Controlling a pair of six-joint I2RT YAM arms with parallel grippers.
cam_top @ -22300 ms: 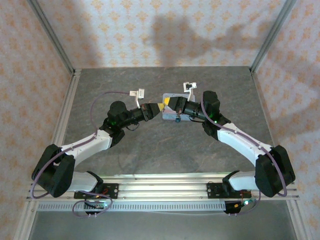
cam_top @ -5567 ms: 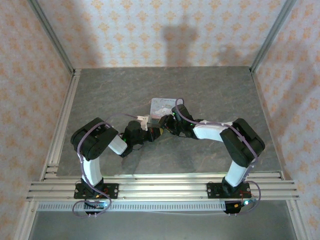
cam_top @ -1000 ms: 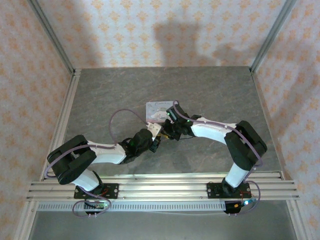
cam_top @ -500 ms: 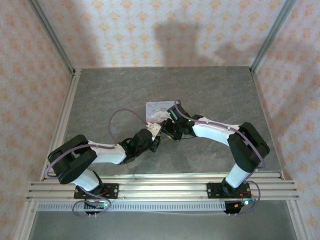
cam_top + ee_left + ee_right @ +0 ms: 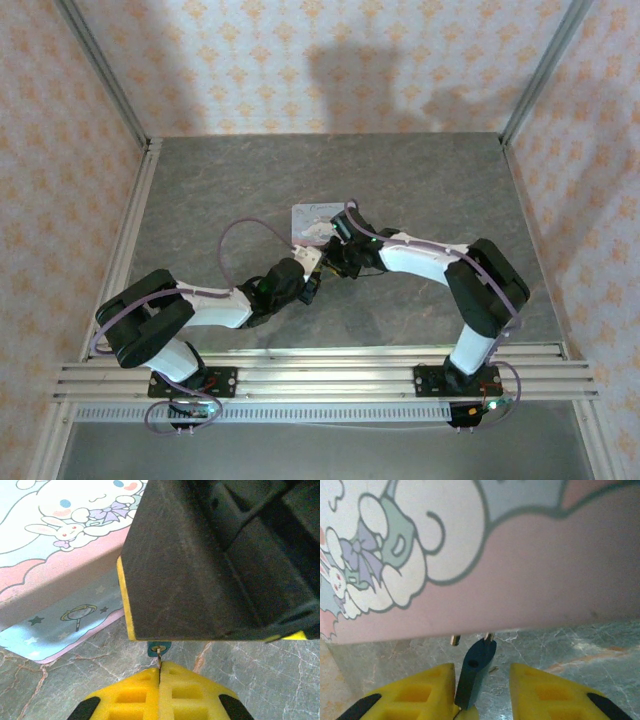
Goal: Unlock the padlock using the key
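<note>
Edging leftward, right pincer (image 5: 481, 670) around padlock (image 5: 475, 664)

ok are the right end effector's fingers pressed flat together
No, in the right wrist view the right end effector has its yellow fingers apart with the dark padlock between them.

Left gripper (image 5: 160, 669): fingers pressed together, tips just beside the right's.
Right gripper (image 5: 482, 672): fingers parted.
</note>
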